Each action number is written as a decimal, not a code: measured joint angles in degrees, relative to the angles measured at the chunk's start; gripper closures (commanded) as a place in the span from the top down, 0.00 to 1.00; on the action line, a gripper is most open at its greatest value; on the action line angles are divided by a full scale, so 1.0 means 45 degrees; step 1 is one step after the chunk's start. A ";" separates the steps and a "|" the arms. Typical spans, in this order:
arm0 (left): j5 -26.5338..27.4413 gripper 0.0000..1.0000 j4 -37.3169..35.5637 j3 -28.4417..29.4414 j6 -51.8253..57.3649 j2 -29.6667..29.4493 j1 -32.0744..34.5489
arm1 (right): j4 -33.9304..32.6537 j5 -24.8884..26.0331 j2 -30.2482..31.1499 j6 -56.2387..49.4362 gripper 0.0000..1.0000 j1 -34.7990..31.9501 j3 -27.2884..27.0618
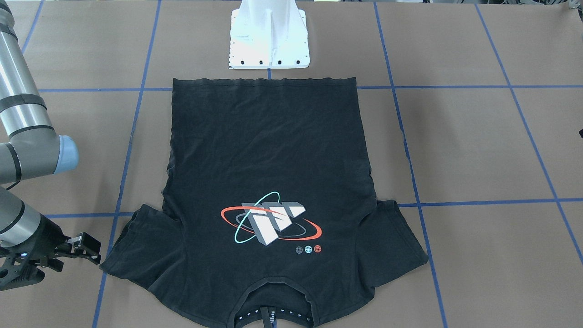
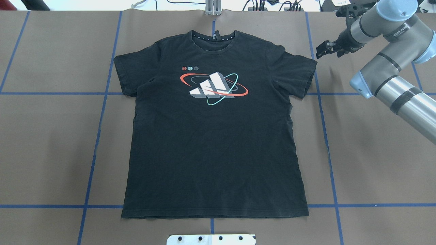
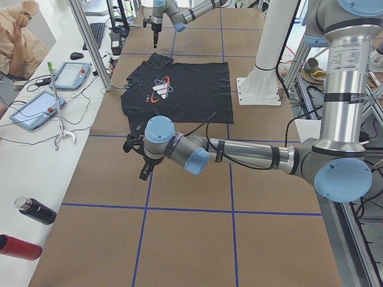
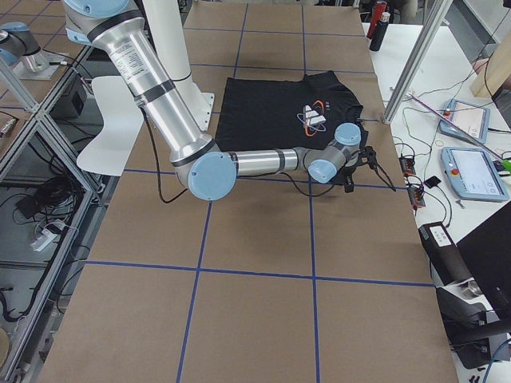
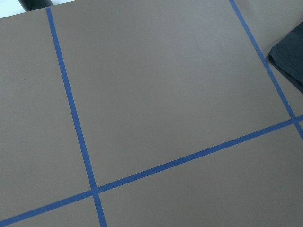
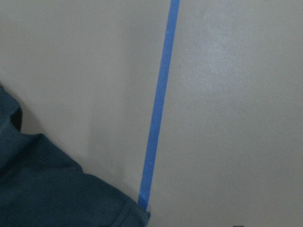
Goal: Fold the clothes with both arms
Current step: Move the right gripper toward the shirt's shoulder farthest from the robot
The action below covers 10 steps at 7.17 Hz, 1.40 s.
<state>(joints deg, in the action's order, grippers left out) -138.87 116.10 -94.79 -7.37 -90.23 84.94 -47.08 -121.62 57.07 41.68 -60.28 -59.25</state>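
The clothes are one black T-shirt (image 2: 214,143) lying flat and logo-up on the brown table, collar towards the far edge in the overhead view and hem near the robot's base. My right gripper (image 2: 322,51) hovers just off the shirt's right sleeve. In the front-facing view the right gripper (image 1: 86,248) has its fingertips wide apart with nothing between them. A sleeve corner (image 6: 47,189) fills the lower left of the right wrist view. My left gripper (image 3: 145,173) shows only in the exterior left view, above bare table well off the shirt (image 3: 179,95). It is open.
The white pedestal base (image 1: 268,36) stands just beyond the hem. Blue tape lines (image 5: 71,109) grid the brown table. In the exterior left view a side bench holds tablets (image 3: 36,110) and bottles (image 3: 36,210), with a person (image 3: 15,30) beside it.
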 measured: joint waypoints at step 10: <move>0.0001 0.99 0.0020 0.0157 -0.0002 -0.0046 -0.0145 | 0.1288 0.0893 -0.0312 0.0011 0.00 0.0784 0.0979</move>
<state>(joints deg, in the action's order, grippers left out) -138.87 116.19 -94.08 -7.38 -90.44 84.29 -41.28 -117.60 55.66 41.73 -56.75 -54.84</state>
